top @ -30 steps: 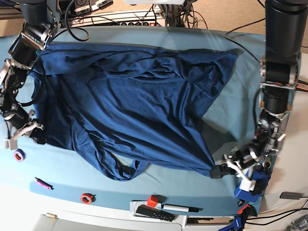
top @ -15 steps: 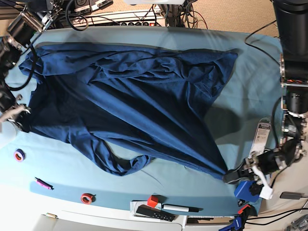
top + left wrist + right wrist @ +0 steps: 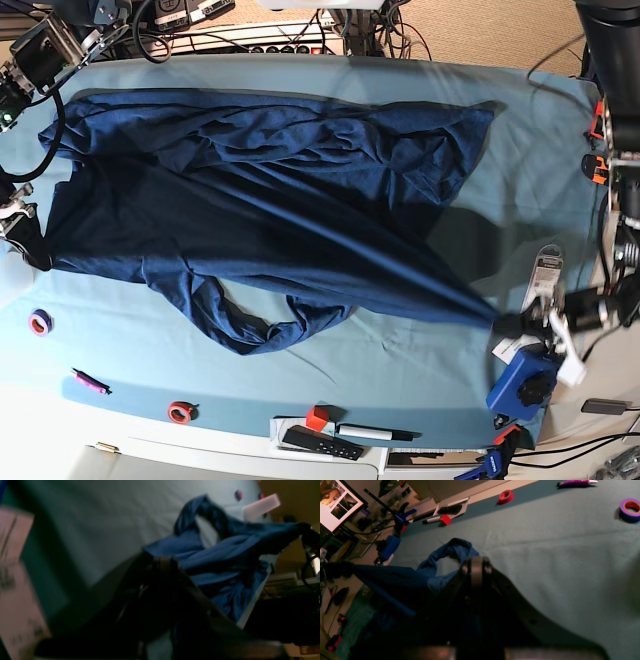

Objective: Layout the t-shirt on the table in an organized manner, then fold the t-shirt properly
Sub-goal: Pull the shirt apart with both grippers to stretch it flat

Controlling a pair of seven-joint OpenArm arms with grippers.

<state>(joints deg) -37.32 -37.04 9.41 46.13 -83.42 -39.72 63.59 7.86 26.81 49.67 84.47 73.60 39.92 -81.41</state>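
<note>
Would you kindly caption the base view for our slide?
Both grippers, left and right, stretch the t-shirt across the table.

No text, label, brand or number can be read anywhere: the pale card [image 3: 15, 580] at the left edge of the left wrist view carries dark print too blurred to make out, and nothing else shows legible marks.

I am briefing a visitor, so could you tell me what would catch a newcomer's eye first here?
The large dark blue knit t-shirt, stretched taut across the teal-covered table between the left gripper at the near right corner and the right gripper at the left edge. A loose sleeve trails toward the front.
</note>
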